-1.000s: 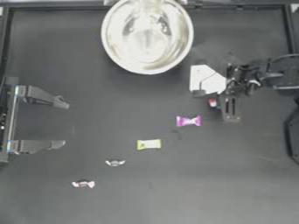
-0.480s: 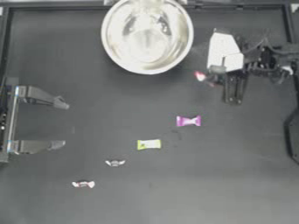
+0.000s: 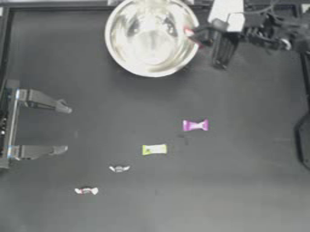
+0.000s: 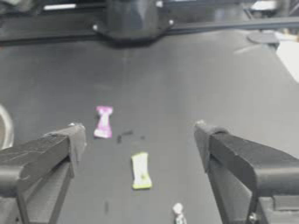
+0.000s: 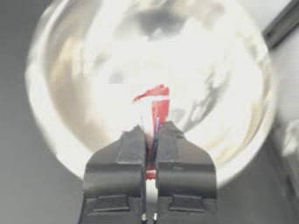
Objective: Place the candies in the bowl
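risk: red candy (image 5: 155, 101) hangs at the bowl's (image 3: 130, 63) 3 o'clock rim. Let go too early and it likely clips the rim and bounces back onto the table (image 3: 242, 181).
risk 2: the wrapper is pinched across its middle. It may cling to a pad and not drop, or slip out before the arm is properly over the basin.
right gripper (image 3: 200, 38): at 1 o'clock on the table, reaching in from the right side, tip just over the bowl's right edge. Jaws clamped on the red candy, which sticks out past the tips over the shiny inside in the right wrist view.
left gripper (image 4: 137, 140): parked at 9 o'clock on the table, jaws spread wide, holding nothing.
bowl: 12 o'clock, against the far edge. Looks empty inside, though glare makes that hard to confirm.
purple candy (image 3: 195, 125): just right of table centre.
yellow-green candy (image 3: 154, 149): a little toward 7 o'clock from the purple one.
whitish candies: one (image 3: 118, 168) further along the same diagonal, the other (image 3: 86, 190) near 7 o'clock, all apart from each other.
progress: first drop not yet made, four more left on the table.
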